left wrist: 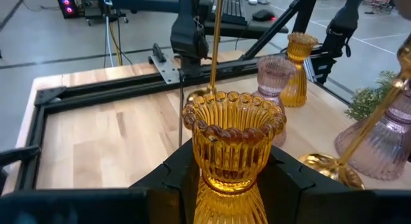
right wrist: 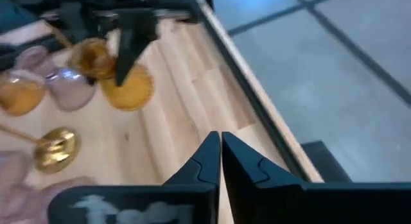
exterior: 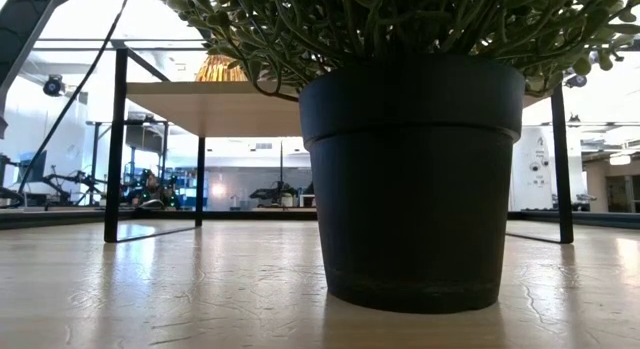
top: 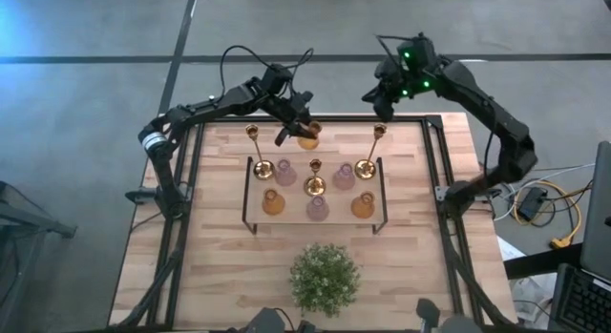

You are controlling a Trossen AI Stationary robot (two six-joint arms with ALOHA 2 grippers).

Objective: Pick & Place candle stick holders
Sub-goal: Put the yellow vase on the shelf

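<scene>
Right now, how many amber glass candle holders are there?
3. One amber holder is gripped in the left hand near the table's far edge; two stand at the rack's front corners, left and right.

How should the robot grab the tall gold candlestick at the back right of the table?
Probably by its thin stem. The brass candlestick stands upright on a wide round base, so the right gripper, which hovers just behind it with fingers shut, would open and come in level from the back edge, where nothing stands. Pink and amber glass holders crowd its front side, so that side is tighter.
</scene>
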